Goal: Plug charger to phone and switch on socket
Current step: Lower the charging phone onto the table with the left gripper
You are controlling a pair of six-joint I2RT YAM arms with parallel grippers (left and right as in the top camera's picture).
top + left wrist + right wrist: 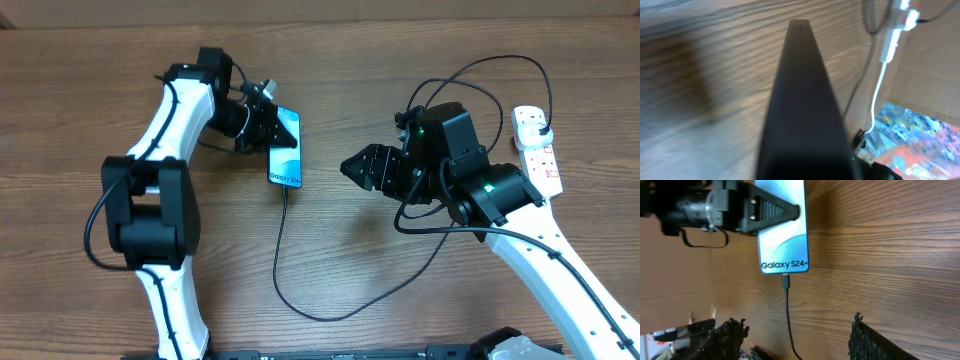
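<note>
The phone lies left of the table's centre, its light blue screen lit and reading "Galaxy S24+" in the right wrist view. My left gripper is shut on the phone's left side. The phone's dark edge runs up the middle of the left wrist view. The charger's connector sits in the phone's near end. Its black cable loops across the table towards the socket at the far right. My right gripper is open and empty, right of the phone, its fingers clear of the cable.
A white plug sits in the socket's far end. The socket and its thick white cord show in the left wrist view. My right arm lies between phone and socket, with cables looped over it.
</note>
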